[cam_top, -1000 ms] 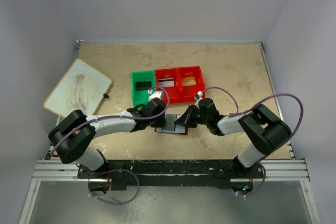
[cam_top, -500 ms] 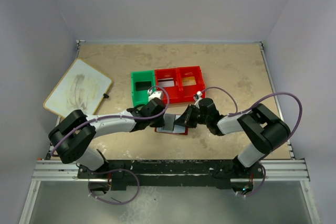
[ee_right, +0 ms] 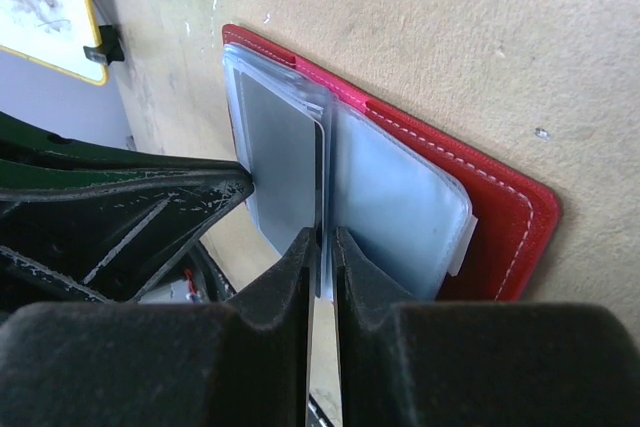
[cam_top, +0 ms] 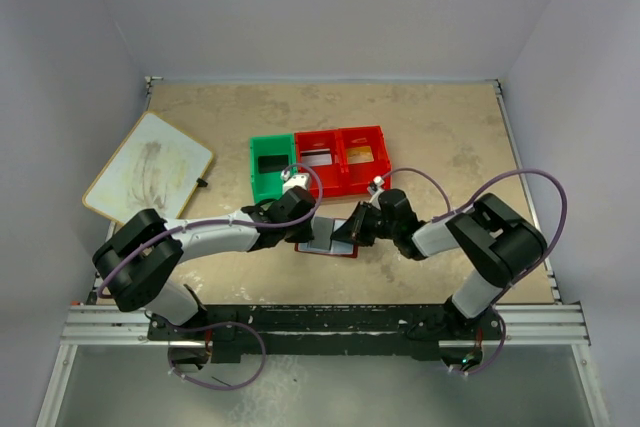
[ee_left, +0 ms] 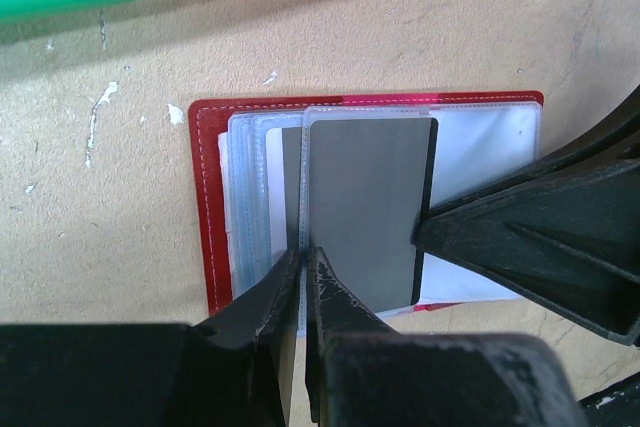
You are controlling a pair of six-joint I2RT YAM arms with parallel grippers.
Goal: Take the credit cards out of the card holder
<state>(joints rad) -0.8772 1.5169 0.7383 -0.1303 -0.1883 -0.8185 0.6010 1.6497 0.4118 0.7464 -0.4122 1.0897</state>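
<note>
1. While both arms crowd low over the beige speckled table [cam_top: 450, 137], a pull by either could knock the other.
2. Left gripper [ee_left: 303, 267] is clenched at one corner of the card, whether on card or sleeve is unclear. Right gripper [ee_right: 322, 247] straddles the opposite edge with a narrow gap. Its grasp cannot be told, so it may slip.
3. Thin dark-red folding card holder [ee_left: 205, 197] lies open just in front of the green-and-red plastic bin tray [cam_top: 318, 135]. Unpinned, it may drag along.
4. Pale clear plastic sleeves [ee_left: 480, 157] could bunch if pinched.
5. Silver-grey rectangular credit card [ee_left: 365, 207] lies inside its sleeve and could jam if tilted.
</note>
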